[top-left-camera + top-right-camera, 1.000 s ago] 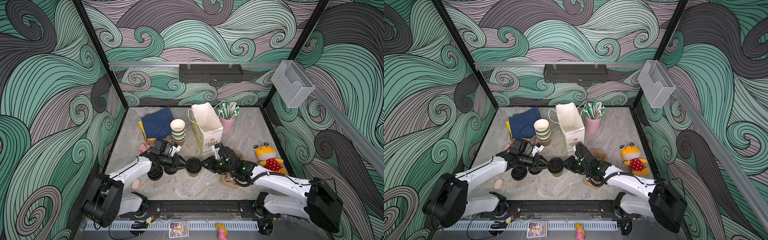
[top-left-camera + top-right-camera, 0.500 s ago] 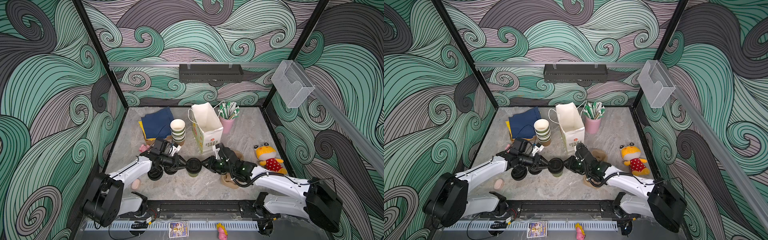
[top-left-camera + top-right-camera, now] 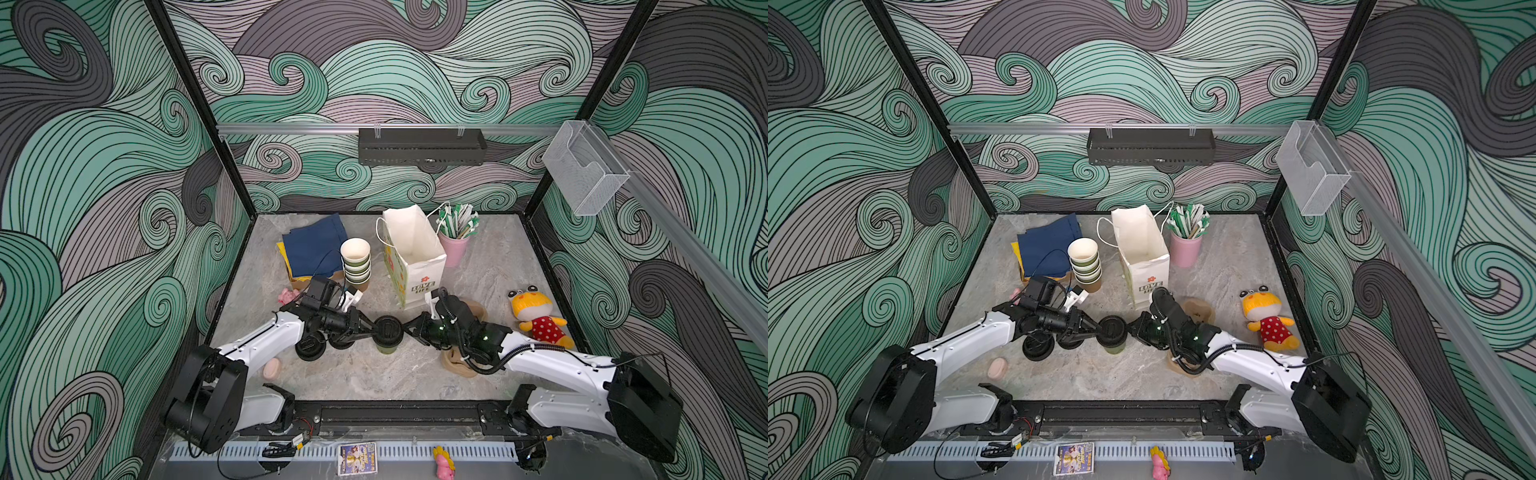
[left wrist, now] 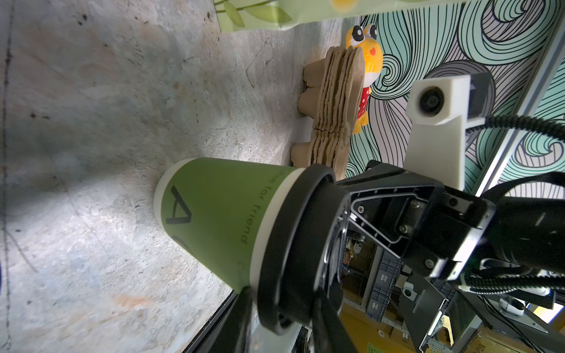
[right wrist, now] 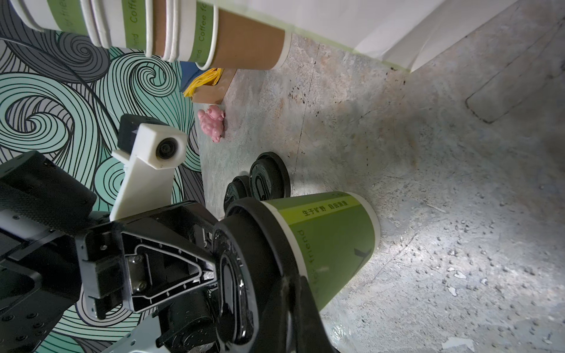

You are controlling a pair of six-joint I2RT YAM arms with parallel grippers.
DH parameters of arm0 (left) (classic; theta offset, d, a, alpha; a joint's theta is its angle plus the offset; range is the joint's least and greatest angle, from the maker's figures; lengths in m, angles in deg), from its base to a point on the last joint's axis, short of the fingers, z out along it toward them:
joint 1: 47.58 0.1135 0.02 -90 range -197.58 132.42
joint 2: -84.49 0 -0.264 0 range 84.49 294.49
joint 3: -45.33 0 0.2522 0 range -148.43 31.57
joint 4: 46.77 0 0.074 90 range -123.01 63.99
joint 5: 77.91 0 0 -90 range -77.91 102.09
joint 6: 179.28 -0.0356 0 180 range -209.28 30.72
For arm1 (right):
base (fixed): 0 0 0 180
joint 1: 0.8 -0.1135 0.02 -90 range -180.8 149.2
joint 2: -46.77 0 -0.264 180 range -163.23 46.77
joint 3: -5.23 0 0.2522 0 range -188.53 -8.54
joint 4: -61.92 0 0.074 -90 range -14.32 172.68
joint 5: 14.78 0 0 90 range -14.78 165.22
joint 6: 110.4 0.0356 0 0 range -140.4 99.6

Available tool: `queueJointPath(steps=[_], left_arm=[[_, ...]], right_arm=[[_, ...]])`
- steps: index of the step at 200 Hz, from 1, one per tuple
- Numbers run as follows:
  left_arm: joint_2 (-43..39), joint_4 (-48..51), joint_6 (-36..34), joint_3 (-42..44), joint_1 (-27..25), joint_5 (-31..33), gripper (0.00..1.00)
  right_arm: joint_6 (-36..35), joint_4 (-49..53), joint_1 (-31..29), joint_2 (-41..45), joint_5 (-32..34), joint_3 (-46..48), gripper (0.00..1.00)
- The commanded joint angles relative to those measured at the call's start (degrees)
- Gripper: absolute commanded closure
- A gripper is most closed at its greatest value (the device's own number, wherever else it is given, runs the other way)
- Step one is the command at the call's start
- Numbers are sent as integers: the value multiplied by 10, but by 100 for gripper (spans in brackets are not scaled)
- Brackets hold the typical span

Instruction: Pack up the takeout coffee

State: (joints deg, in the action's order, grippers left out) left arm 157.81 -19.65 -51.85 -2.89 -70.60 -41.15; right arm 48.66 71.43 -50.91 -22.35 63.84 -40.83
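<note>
Cup (image 3: 386,348): olive-green, black lid (image 3: 387,330), standing upright mid-frame, axis vertical, mouth pointing up. Left gripper (image 3: 371,327) pinching lid rim; right gripper (image 3: 409,328) clenched against lid.

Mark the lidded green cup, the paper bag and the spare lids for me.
lidded green cup (image 3: 387,329): in a top view, centre of its black lid.
paper bag (image 3: 420,271): in a top view, its white end wall.
spare lids (image 5: 269,178): right wrist view, top face of one lid.
</note>
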Motion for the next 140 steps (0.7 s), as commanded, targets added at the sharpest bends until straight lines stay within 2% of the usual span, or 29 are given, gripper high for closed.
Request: queueJointPath(steps=[1,99,116,140], left_arm=[[16,37,-26,-4,-6,17,70],[23,40,-27,-5,-10,26,70],[23,42,-27,-8,-10,26,69],[18,41,-24,-15,-10,24,67]], right_arm=[[19,105,4,-21,13,14,92],[20,195,6,-70,9,-5,87],[3,205,6,-63,12,-20,86],[-20,188,5,-25,14,-34,78]])
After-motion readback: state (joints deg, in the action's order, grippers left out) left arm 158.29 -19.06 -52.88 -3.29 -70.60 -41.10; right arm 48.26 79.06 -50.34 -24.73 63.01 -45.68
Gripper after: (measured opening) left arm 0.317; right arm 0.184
